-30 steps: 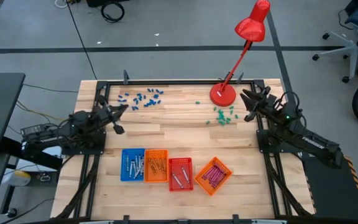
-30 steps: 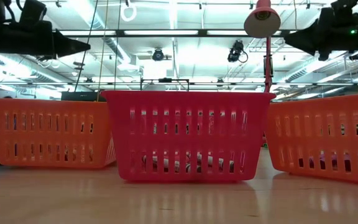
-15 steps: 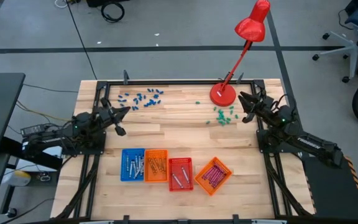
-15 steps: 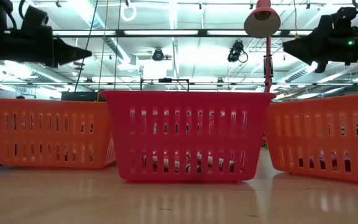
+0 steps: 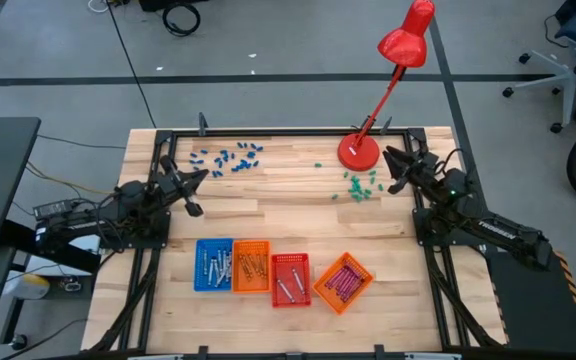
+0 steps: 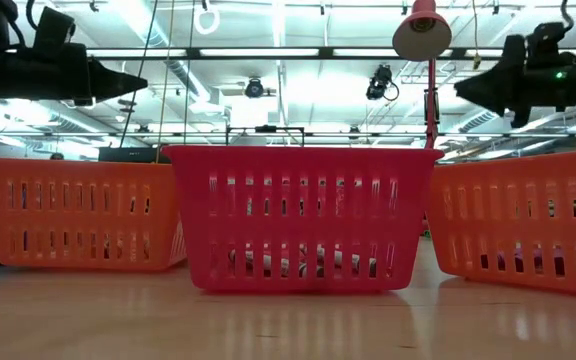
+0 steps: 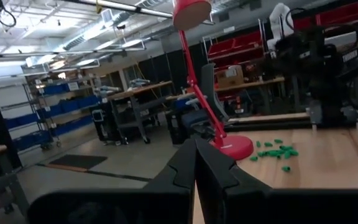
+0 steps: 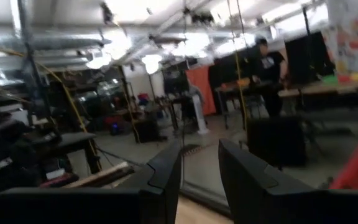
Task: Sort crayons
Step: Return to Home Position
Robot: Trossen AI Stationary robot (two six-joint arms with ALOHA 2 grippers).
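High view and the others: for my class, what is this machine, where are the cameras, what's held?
Two robot arms stand at a table. High view: straight down. Low view: level across the tabletop. Wrist views: past each arm's fingers. A blue bin, orange bin, red bin and tilted orange bin hold the crayons. Blue bits, green bits and a red lamp sit beyond. The left gripper, raised at the left edge, is shut; the right gripper, beside the lamp, is open. Both empty.

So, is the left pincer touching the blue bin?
Apart. The high view shows a wide strip of bare table between the left pincer and the blue bin.
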